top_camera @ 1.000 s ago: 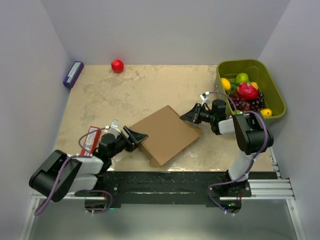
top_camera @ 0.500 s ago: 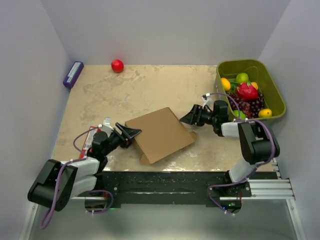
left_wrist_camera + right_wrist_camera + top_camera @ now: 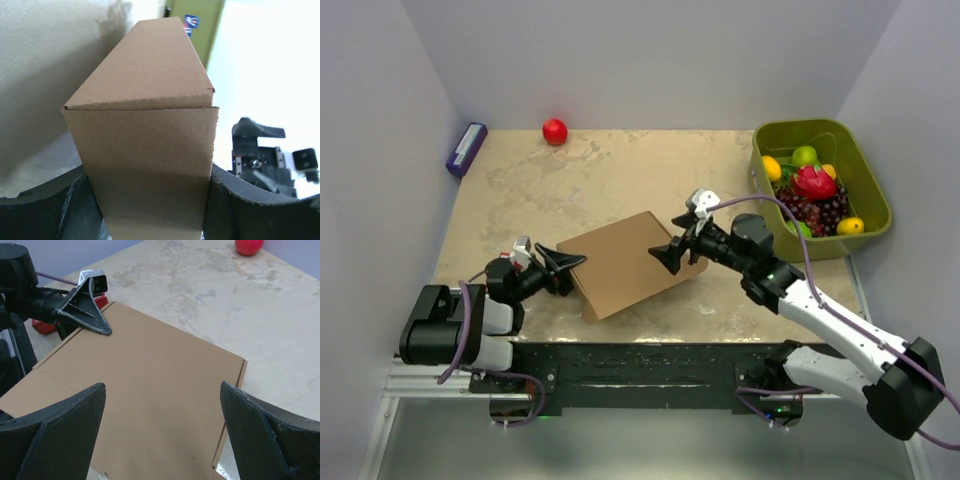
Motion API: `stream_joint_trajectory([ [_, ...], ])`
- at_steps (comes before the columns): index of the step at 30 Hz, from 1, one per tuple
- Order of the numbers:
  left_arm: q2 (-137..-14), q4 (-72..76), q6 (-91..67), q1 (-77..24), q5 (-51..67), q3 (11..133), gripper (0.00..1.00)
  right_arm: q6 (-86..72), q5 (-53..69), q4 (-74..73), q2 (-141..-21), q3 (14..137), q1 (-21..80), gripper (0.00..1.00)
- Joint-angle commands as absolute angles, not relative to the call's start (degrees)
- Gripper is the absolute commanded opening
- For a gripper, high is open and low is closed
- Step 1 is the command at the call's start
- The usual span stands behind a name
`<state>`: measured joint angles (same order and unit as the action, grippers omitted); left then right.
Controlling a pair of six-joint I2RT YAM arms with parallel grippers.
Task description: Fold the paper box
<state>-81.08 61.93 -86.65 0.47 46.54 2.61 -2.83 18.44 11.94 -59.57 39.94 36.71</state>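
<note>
The left gripper [image 3: 558, 266] clamps the left end of the paper box [image 3: 625, 262]. The box is a flat, closed rectangle of plain matte brown cardboard and is held above the mottled beige table [image 3: 620, 170]. The right gripper [image 3: 680, 243] stands wide open over the box's right edge and holds nothing.

Between jaws of left gripper [image 3: 150, 175]: paper box [image 3: 145, 125], brown cardboard, matt, finely fibrous; cut edge rough, slightly ragged. Either side of it, left fingers [image 3: 250, 200]: black plastic, matt, faintly grainy. Under jaws of right gripper [image 3: 162, 387]: same cardboard face, flat, dull, plain. And right fingers [image 3: 270, 435]: black plastic, matt, smooth. Beyond right jaws, table [image 3: 200, 290]: beige stone-look top, marbled, smooth, low sheen. Far past them, red ball [image 3: 249, 245]: glossy. Behind right jaws, green bin [image 3: 835, 135]: smooth plastic, slight shine.
</note>
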Motion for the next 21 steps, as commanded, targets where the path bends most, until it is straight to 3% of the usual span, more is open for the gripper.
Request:
stream_joint_trajectory([
  [1, -82.4, 72.6, -91.7, 4.7, 57.4, -3.1, 0.0, -1.6, 13.4, 7.0, -54.9, 44.1, 36.8, 0.99],
  [4, -80.7, 69.7, -91.1, 6.9, 60.1, -3.5, 0.0, -5.8, 19.1, 7.9, -53.2, 47.3, 36.7, 0.99],
  [8, -76.9, 60.8, -88.0, 9.3, 62.7, -2.4, 0.0, -15.8, 17.6, 5.5, -53.7, 51.1, 36.7, 0.99],
  [12, -77.4, 63.7, -91.0, 9.3, 62.5, -4.7, 0.0, -17.3, 20.6, 14.8, -53.4, 46.1, 37.7, 0.99],
  [15, -77.5, 65.9, -92.6, 9.3, 63.4, -5.0, 0.0, -4.3, 7.2, 2.9, -53.2, 49.1, 47.3, 0.97],
  [21, -76.6, 67.7, -94.3, 9.3, 63.9, -6.4, 0.0, 7.8, -5.5, -3.5, -50.8, 47.7, 64.8, 0.99],
])
